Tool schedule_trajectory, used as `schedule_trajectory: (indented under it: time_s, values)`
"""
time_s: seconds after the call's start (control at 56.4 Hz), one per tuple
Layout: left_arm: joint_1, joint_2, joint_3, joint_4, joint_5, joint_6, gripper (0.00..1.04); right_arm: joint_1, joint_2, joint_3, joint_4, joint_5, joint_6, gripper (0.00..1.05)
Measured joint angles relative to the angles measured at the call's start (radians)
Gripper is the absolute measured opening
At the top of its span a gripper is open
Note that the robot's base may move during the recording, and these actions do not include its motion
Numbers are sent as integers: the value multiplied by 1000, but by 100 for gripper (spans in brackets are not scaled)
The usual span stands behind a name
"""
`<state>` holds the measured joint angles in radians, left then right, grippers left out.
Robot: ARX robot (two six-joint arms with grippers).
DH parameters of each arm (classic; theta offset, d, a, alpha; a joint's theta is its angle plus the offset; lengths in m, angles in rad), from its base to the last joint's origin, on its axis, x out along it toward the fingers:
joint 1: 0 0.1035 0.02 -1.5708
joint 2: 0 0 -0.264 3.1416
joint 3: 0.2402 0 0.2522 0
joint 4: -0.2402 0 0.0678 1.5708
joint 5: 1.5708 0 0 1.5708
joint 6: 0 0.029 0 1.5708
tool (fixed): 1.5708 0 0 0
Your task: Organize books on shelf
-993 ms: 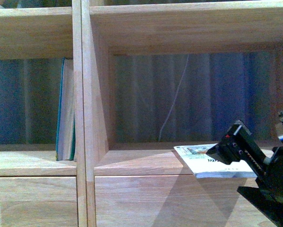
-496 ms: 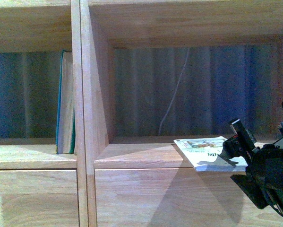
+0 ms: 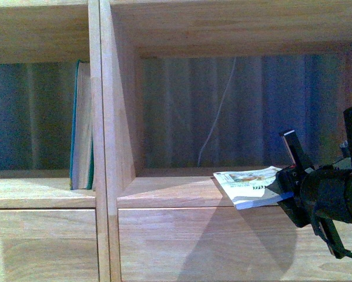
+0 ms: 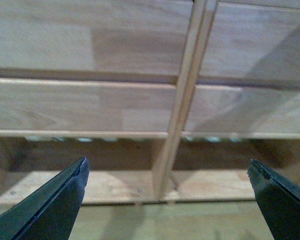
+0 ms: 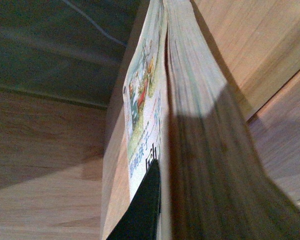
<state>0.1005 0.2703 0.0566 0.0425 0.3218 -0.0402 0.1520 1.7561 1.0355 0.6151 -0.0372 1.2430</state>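
Observation:
The thin white paperback (image 3: pixel 249 185) lies nearly flat over the front edge of the right compartment's board. My right gripper (image 3: pixel 284 189) is shut on its right end. In the right wrist view the paperback (image 5: pixel 150 90) runs away from the camera, with one dark finger (image 5: pixel 142 210) pressed on its printed cover; the other finger is hidden behind the pages. The teal-green book (image 3: pixel 81 126) stands upright in the left compartment against the divider of the light-wood shelf (image 3: pixel 105 117). My left gripper (image 4: pixel 168 165) is open and holds nothing, low before the shelf's base.
A thin white cable (image 3: pixel 217 117) hangs behind the right compartment, in front of a dark striped backdrop. Plain drawer fronts (image 3: pixel 223 247) sit below the boards. The left wrist view shows drawer fronts (image 4: pixel 89 105) and pale floor (image 4: pixel 165 222) under the shelf.
My right gripper has rolled and shifted a little left with the paperback, which now tilts instead of lying flat. The view of the shelf has shifted slightly. The teal-green book has not moved.

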Motion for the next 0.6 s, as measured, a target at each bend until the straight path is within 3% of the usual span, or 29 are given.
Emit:
schedule_trajectory:
  time_s: [0.16, 0.319, 0.603]
  values:
    - [89, 63, 100, 45, 147, -45, 98, -11, -39, -37, 16, -42, 11, 7]
    - [183, 270, 265, 209, 308, -176, 98, -15, -125, -71, 55, -117, 23, 7]
    - [129, 663, 483, 391, 452, -452, 98, -3, -260, -82, 176, -241, 26, 7]
